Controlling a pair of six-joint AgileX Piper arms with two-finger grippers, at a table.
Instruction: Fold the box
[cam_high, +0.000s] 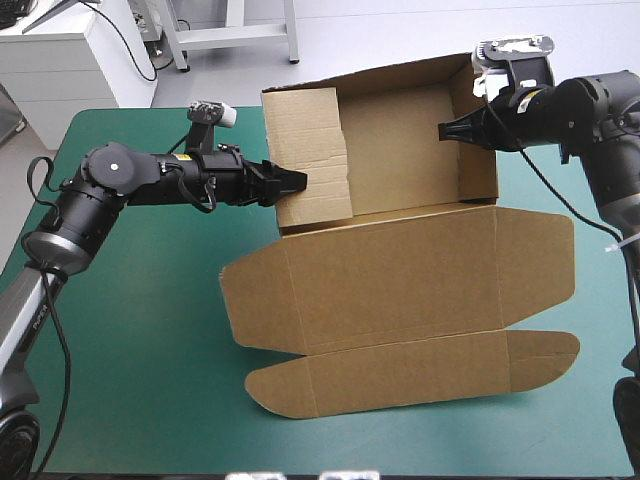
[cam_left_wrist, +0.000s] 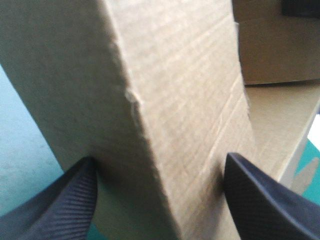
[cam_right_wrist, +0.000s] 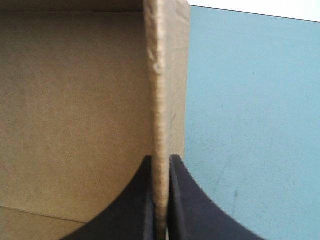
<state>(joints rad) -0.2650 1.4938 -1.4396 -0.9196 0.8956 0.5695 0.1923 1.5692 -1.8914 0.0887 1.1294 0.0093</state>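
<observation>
The brown box (cam_high: 400, 150) stands at the table's far middle as an open tray, its lid (cam_high: 400, 290) lying flat toward the front edge with a tuck flap (cam_high: 410, 375) beyond it. The left wall panel (cam_high: 310, 150) leans in over the tray. My left gripper (cam_high: 292, 183) is at that panel's left edge; in the left wrist view my left gripper (cam_left_wrist: 160, 160) is open with the thick folded wall (cam_left_wrist: 175, 100) between its fingers. My right gripper (cam_high: 450, 131) reaches in from the right. There, my right gripper (cam_right_wrist: 160, 158) is shut on the box's right wall (cam_right_wrist: 160, 75).
The teal-green cover (cam_high: 130, 330) shows bare to the left of the lid and along the front edge. A strip of cover (cam_right_wrist: 250, 125) also shows outside the right wall. The lid's right end reaches close to the table's right edge.
</observation>
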